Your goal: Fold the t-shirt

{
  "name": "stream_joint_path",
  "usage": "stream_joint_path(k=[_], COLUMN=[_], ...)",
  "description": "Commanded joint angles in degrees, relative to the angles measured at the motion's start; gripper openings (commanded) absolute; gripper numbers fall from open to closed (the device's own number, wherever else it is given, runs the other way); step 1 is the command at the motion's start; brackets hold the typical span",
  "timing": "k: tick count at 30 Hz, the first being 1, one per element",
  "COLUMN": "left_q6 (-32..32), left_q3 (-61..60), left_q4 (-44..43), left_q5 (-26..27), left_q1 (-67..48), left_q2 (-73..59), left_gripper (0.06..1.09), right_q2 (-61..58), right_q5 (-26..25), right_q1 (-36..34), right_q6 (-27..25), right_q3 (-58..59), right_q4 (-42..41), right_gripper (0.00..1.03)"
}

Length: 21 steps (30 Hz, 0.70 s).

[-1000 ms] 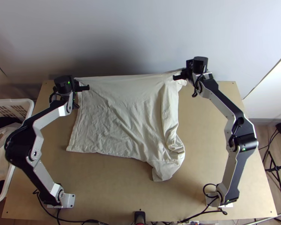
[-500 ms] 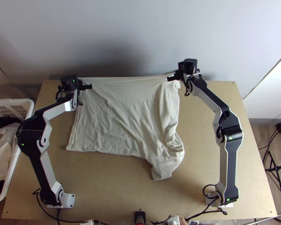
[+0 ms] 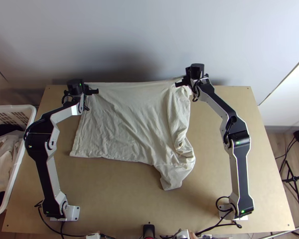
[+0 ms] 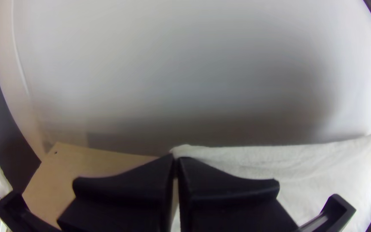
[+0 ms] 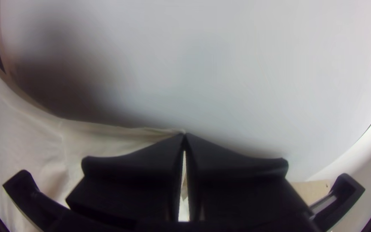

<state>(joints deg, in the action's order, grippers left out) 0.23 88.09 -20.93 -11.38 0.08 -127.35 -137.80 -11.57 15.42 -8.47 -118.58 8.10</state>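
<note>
A: Where is the t-shirt [image 3: 121, 123] lying, and how is the folding going?

B: It's covering the left and middle of the surface [image 3: 109, 199], toward the far side. Most of it is lying spread, wrinkling lightly. Its right side is doubling over and bunching, and a loose flap is poking out at the near right.

A: So is any fold counting as done?

B: I'm not seeing a neat one. That right side may be a tucked sleeve or just slack; I can't tell which. I'm judging this as early work.

A: And who's holding it?

B: The left claw [image 4: 176, 159] is clamping the far left corner, fingers together on the cloth. The right claw [image 5: 184, 136] is pinching the far right end, and the edge is stretching between them.

A: What's remaining?

B: Probably the main folding, plus straightening that near right flap.
</note>
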Motion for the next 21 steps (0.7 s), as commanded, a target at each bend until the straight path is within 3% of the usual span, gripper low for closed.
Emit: stream_joint_path(k=[1,10,21], left_q6=[0.12,0.56,-1.90], left_q3=[-0.29,-2.93,-8.55], left_q4=[0.63,1.86,1.94], left_q5=[0.48,0.83,4.08], left_q1=[0.01,0.01,0.10], left_q2=[0.00,2.28,8.79], left_gripper=[0.09,0.09,0.09], right_q2=[0.86,2.27,5.17], right_q5=[-0.20,0.41,3.93], right_q1=[0.40,1.45,3.56], right_q6=[1.44,5.66,8.21], right_q3=[0.81,1.51,3.98], right_q4=[2.54,8.25,8.16], right_gripper=[0.03,0.03,0.03])
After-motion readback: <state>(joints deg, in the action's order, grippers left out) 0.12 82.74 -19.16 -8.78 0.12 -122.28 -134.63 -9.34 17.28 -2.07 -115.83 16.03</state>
